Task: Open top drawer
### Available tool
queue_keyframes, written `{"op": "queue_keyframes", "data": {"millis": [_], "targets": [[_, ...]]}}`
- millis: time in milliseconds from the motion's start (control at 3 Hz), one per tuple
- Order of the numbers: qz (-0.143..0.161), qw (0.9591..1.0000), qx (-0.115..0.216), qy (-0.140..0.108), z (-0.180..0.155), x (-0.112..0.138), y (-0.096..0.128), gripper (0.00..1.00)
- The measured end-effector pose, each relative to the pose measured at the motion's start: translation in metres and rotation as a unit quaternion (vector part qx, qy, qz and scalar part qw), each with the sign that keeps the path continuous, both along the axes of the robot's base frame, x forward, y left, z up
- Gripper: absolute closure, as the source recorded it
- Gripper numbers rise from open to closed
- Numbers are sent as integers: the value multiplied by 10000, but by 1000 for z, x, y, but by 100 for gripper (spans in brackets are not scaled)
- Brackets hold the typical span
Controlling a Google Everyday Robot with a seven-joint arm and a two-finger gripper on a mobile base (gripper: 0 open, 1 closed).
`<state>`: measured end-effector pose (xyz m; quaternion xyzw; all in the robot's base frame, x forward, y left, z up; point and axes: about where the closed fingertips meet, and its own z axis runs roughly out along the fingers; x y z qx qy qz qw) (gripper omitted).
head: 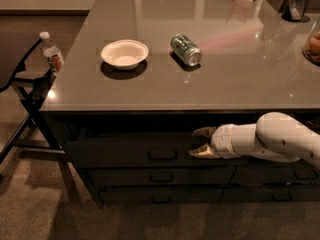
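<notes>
We record the top drawer (120, 151) directly under the counter (165, 91): a wide, level, dark grey-brown front with a small rounded loop handle (162, 154) at its centre. We cannot confirm how far it stands out. The gripper (200, 143), fingers spread, sits before the front, just right of the handle.

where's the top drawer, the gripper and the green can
top drawer (120, 151): camera view, on the bare left part of its front panel
gripper (195, 143): camera view, midway between its open fingertips
green can (186, 50): camera view, on the middle of its side
</notes>
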<state>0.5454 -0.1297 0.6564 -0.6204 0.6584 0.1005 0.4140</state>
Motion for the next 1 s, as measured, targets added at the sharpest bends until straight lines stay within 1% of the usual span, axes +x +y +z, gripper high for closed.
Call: {"op": "queue_keyframes", "data": {"millis": [333,667,1000], "targets": [[-58,10000,53,29,0,-8,1,100],[-57,10000,53,29,0,-8,1,81],[-57,10000,53,29,0,-8,1,58]]}}
